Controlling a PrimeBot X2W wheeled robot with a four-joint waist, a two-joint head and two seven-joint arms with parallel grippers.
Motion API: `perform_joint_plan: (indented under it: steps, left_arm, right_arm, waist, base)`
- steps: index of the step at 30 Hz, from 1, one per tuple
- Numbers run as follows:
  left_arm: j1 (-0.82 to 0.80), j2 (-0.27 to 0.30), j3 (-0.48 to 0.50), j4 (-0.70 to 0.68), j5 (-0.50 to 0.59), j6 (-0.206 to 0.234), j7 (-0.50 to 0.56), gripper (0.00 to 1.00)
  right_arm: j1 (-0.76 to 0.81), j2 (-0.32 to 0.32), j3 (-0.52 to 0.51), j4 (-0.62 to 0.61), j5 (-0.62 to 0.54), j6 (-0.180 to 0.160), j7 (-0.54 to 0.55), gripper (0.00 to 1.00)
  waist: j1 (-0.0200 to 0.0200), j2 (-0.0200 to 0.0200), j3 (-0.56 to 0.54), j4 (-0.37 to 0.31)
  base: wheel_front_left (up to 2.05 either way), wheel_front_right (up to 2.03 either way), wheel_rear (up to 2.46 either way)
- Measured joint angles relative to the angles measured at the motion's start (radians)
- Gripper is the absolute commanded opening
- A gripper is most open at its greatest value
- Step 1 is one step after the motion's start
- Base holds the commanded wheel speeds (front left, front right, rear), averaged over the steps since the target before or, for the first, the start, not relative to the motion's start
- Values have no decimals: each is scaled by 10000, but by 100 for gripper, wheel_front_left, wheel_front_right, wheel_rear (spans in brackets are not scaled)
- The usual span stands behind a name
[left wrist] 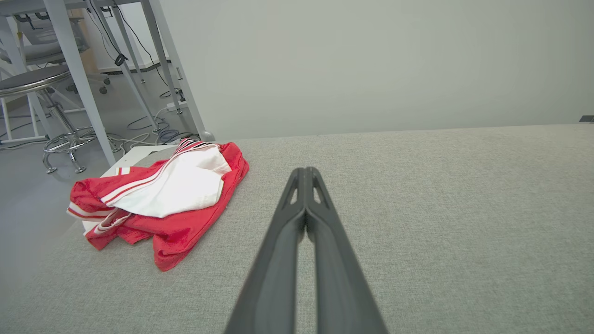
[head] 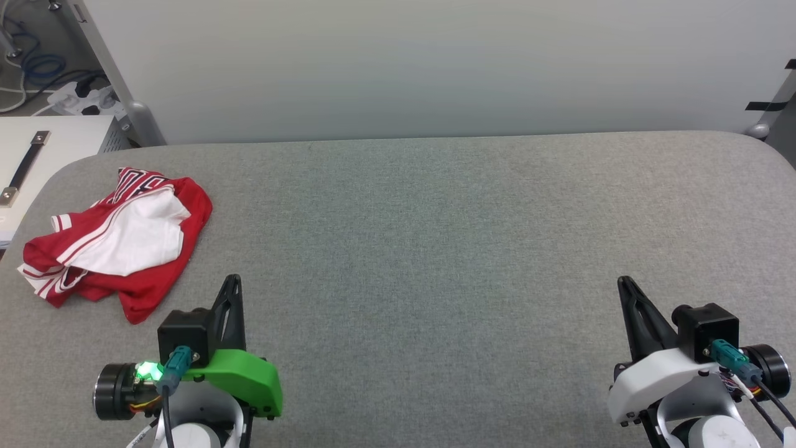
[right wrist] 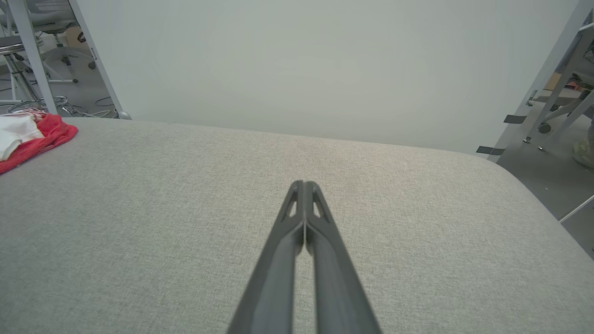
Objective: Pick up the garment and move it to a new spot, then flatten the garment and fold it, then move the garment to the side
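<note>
The garment (head: 124,246), a red jersey with white sleeves and striped trim, lies crumpled near the far left corner of the grey table (head: 435,249). In the left wrist view the garment (left wrist: 162,199) sits ahead and to the left of my fingers, untouched. My left gripper (head: 233,280) is shut and empty, a short way to the right of the garment's near hem. My right gripper (head: 622,281) is shut and empty over the table's right side. The right wrist view catches an edge of the garment (right wrist: 32,139) at far left, with the right gripper (right wrist: 304,183) shut over bare cloth.
A pale wall (head: 435,62) runs behind the table. A white cabinet (head: 37,155) stands off the table's left end, with cables and a power strip (head: 81,96) behind it. A stool (left wrist: 37,88) and table legs stand on the floor beyond the left edge.
</note>
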Motion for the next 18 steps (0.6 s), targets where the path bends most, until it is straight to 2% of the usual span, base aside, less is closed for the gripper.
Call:
perform_joint_plan:
  steps: [18]
  left_arm:
    - [0, 0, 0, 0, 0, 0, 0, 0]
  right_arm:
    - [0, 0, 0, 0, 0, 0, 0, 0]
  waist:
    - [0, 0, 0, 0]
  base:
    - [0, 0, 0]
